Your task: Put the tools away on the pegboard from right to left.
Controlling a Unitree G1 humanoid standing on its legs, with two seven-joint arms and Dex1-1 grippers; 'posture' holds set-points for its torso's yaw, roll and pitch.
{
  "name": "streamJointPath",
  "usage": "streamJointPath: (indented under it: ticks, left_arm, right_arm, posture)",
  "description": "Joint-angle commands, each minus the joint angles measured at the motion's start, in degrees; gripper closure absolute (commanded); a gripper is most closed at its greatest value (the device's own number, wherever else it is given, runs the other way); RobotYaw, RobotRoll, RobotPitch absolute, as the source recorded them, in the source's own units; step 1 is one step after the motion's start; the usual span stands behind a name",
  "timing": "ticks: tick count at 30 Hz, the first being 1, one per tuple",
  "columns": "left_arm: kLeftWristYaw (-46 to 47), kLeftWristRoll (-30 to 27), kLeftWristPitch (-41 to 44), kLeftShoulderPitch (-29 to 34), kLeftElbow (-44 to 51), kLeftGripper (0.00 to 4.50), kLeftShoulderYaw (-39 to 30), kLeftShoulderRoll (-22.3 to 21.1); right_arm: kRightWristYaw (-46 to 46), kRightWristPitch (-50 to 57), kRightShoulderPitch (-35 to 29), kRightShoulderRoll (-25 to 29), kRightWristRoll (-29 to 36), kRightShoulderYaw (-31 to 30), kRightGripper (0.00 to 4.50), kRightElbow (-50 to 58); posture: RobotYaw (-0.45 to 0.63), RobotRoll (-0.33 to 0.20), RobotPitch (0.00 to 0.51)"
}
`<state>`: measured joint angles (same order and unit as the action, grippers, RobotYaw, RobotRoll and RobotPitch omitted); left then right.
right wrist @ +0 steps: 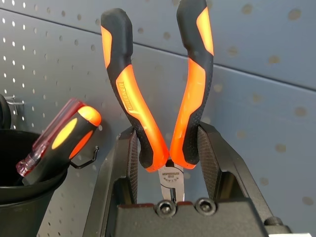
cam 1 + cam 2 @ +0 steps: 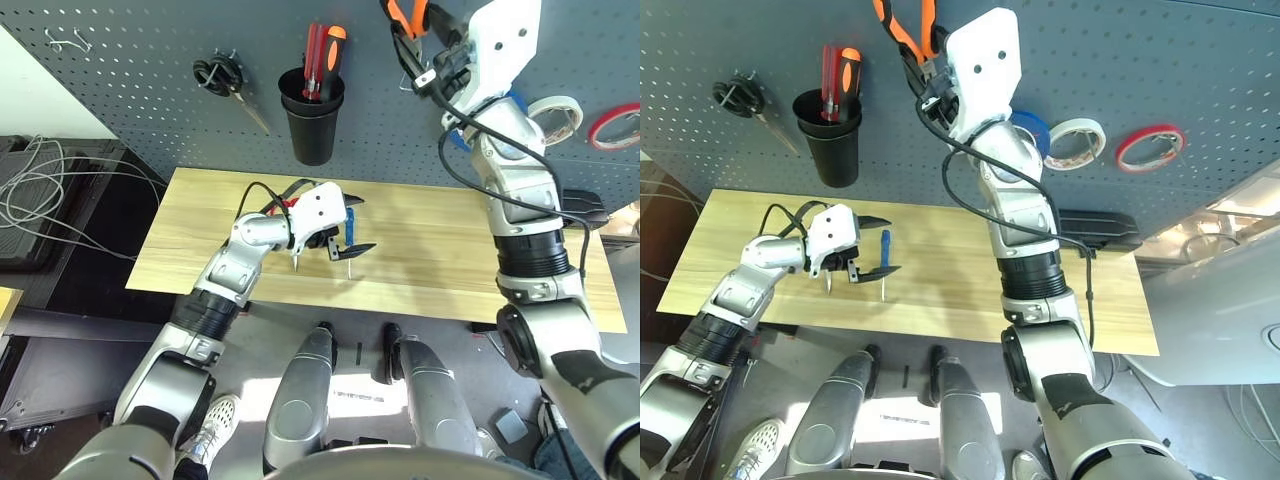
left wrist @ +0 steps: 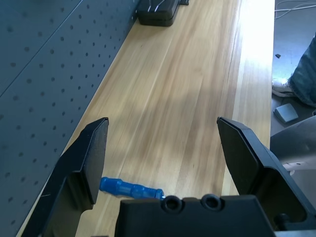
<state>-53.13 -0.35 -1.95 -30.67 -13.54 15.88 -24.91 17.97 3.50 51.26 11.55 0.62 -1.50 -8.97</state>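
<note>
One black cup (image 2: 313,120) hangs on the pegboard (image 2: 130,90), and red and orange-and-black handles (image 2: 325,60) stick up out of it. Left of the cup, black-handled scissors (image 2: 228,84) hang on a hook, blades slanting down. Further left a bare pair of metal hooks (image 2: 66,42) sits high on the panel.

Down on the wooden table (image 2: 420,250), the left gripper (image 2: 346,232) hovers low with its jaws spread wide and nothing between them. The small blue-handled screwdriver (image 2: 884,256) lies on the wood just beside its fingertips, and something red (image 2: 284,205) peeks out from behind the left wrist; I cannot tell what it is.

Right of the cup, the right gripper (image 1: 170,148) is raised against the board, its fingers closed on the orange-and-black needle-nose pliers (image 1: 158,94) near the pivot, handles pointing up and splayed apart. A bare hook (image 1: 86,157) juts from the board between cup and pliers.

Past the right arm, the blue tape roll (image 2: 1032,130) hangs on the board, partly hidden by the arm, then a white roll (image 2: 1077,142) and a red roll (image 2: 1149,146). A black case (image 2: 1098,229) lies at the table's back edge beneath them
</note>
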Motion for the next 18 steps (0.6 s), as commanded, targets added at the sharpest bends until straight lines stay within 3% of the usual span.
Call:
streamJointPath:
  ticks: [1,7,15,18]
  left_arm:
    - [0.1,0.1,0.6,1.4,0.6,0.00,-0.2,-0.5]
    - [0.4,0.2,0.7,1.2,0.0,0.00,0.1,-0.2]
    - [2.0,1.3,1.3,0.5,-1.3,0.00,0.5,0.7]
    - [2.2,1.7,1.1,0.2,-1.8,0.00,0.5,0.7]
  right_arm:
    - [-0.9,-0.8,0.2,-0.3,-0.5,-0.2,2.61,-0.4]
    - [-2.0,1.5,-2.3,-0.7,-0.5,-0.1,2.61,-0.4]
    - [-3.9,7.0,-4.9,-0.8,0.6,1.5,0.02,1.3]
    - [-3.6,10.1,-6.9,0.5,1.1,2.5,0.02,5.9]
  posture:
    - [0.19,0.000,0.289]
    - [0.17,0.000,0.294]
    - [0.16,0.000,0.288]
    - [0.15,0.000,0.296]
